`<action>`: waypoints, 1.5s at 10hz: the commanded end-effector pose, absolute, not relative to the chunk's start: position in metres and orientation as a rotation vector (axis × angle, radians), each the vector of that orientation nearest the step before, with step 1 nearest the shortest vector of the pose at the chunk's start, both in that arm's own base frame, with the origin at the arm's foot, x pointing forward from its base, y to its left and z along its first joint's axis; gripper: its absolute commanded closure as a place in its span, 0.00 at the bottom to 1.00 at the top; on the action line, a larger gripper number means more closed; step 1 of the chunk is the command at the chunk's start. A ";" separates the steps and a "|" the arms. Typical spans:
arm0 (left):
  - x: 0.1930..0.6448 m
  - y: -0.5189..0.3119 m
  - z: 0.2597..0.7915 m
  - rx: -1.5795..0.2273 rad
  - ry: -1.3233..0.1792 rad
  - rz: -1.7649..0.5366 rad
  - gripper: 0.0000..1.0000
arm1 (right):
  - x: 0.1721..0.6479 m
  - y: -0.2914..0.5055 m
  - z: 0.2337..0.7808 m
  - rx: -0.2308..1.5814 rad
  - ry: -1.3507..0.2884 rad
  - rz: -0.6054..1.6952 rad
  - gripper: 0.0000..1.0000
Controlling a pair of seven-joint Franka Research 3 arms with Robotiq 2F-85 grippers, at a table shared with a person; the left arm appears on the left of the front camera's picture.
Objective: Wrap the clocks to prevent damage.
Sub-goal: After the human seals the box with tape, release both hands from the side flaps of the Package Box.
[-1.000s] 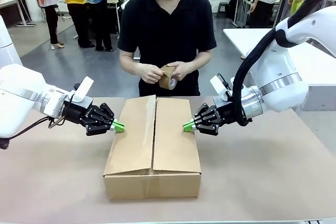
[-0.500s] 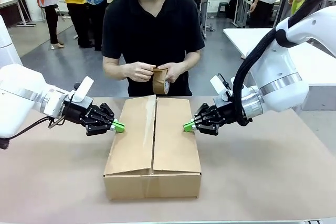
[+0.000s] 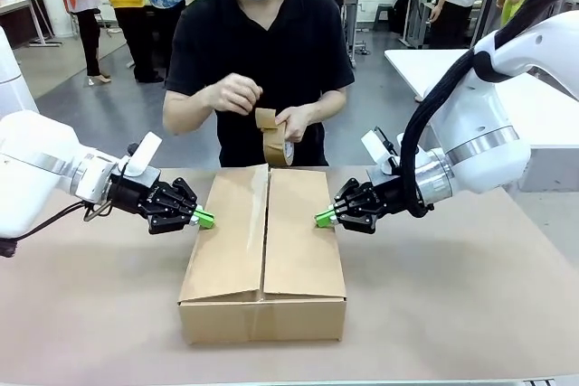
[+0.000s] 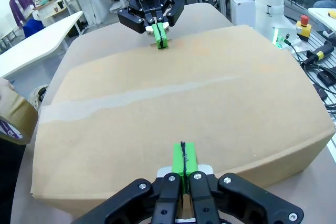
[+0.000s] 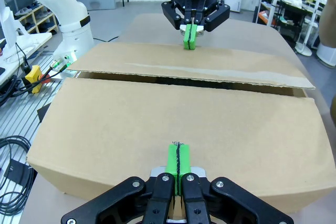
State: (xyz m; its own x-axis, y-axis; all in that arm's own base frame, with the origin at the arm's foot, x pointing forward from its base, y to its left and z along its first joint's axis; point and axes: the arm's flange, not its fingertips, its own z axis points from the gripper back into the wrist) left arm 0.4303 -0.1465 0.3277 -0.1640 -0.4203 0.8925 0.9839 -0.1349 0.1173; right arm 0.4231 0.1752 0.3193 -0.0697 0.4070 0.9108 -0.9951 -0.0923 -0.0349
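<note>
While the person at the far side works the free end off the tape roll (image 3: 276, 145), one hand (image 3: 235, 94) raised just off the tape and the other hand (image 3: 297, 122) gripping the roll, I have both arms set against the cardboard box (image 3: 262, 250). It sits mid-table (image 3: 452, 296), its two top flaps folded shut with a slight gap along the centre seam. I cannot see the clocks; presumably they are inside. My left gripper (image 3: 204, 219) is fully closed on nothing, its tip on the left flap's outer edge. The right gripper (image 3: 324, 217), likewise closed and empty, rests on the right flap's edge. I judge this to be the sealing step. The next move calls for firm downward pressure, no shifting, and fingertips well clear of the seam.
</note>
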 end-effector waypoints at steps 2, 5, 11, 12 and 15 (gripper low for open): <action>0.429 -0.147 0.327 -0.871 -0.908 -1.585 1.00 | 0.421 0.176 0.314 0.924 -0.887 1.459 0.99; 0.429 -0.147 0.327 -0.871 -0.908 -1.585 1.00 | 0.421 0.176 0.314 0.924 -0.887 1.459 0.99; 0.429 -0.147 0.327 -0.871 -0.908 -1.585 1.00 | 0.421 0.176 0.314 0.924 -0.887 1.459 0.99; 0.429 -0.147 0.327 -0.871 -0.908 -1.585 1.00 | 0.421 0.176 0.314 0.924 -0.887 1.459 0.99; 0.429 -0.147 0.327 -0.871 -0.908 -1.585 1.00 | 0.421 0.176 0.314 0.924 -0.887 1.459 0.99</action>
